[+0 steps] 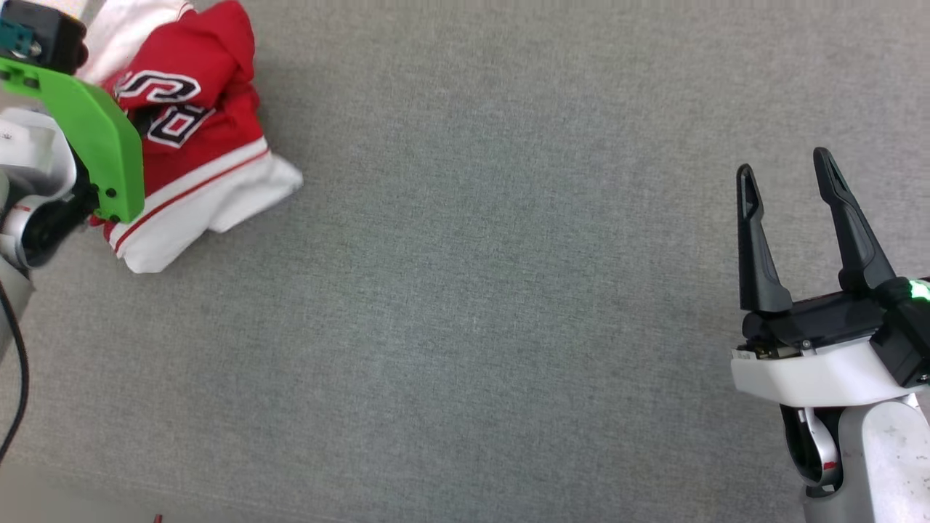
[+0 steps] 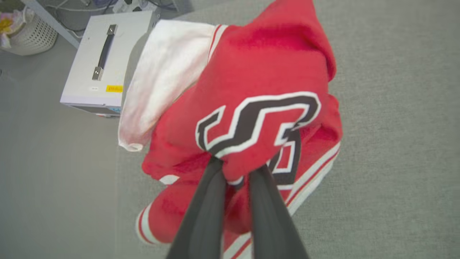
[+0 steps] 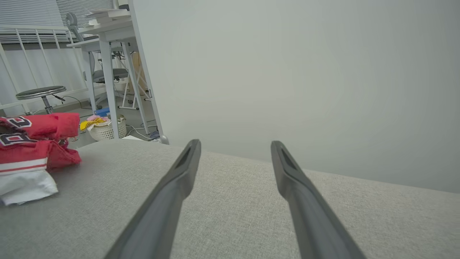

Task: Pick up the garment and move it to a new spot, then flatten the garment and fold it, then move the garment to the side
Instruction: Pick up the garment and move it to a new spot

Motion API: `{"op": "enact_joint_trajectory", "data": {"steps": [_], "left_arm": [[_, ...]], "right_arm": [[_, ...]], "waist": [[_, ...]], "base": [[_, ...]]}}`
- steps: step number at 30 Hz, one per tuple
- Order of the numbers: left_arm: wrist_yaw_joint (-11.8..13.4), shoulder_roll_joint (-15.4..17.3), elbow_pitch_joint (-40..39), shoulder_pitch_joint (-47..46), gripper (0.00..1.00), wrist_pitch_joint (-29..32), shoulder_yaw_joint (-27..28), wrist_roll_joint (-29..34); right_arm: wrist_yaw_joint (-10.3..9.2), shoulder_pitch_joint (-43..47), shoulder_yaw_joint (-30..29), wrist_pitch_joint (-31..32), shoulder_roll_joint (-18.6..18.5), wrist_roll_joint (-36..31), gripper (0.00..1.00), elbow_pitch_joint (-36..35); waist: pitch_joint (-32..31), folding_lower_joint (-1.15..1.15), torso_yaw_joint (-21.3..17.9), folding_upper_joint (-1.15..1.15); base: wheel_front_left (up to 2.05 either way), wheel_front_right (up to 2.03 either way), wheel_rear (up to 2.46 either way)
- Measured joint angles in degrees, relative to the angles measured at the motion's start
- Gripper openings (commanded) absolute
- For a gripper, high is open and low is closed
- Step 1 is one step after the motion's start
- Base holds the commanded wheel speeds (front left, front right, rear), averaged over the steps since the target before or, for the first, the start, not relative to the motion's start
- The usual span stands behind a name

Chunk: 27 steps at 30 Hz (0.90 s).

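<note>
The garment (image 1: 192,138), a red jersey with white sleeves, striped trim and black white-outlined lettering, lies bunched at the far left of the grey surface. In the left wrist view my left gripper (image 2: 235,172) is shut on a fold of the garment (image 2: 258,90), its two dark fingers pinching the red cloth just under the lettering. In the head view a green bracket (image 1: 94,131) on my left wrist covers the fingers. My right gripper (image 1: 788,178) stands open at the right, far from the cloth. The garment (image 3: 32,151) lies far to the left of my right gripper (image 3: 235,145).
The grey fabric surface (image 1: 472,305) stretches wide between the two arms. Beyond its left edge stand a white box with a handle (image 2: 104,57) and a white basket (image 2: 28,36). A white desk (image 3: 107,54) and a stool (image 3: 41,92) stand behind.
</note>
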Motion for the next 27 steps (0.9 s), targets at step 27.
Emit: {"op": "enact_joint_trajectory", "data": {"steps": [27], "left_arm": [[0.0,-10.9,-19.6,-17.0,0.0,-3.9,-24.9,7.2]], "right_arm": [[-0.01,2.3,-3.2,-0.3,0.4,9.0,1.0,-0.1]], "waist": [[-5.2,0.0,-17.2,0.0]], "base": [[0.0,0.0,0.0]]}}
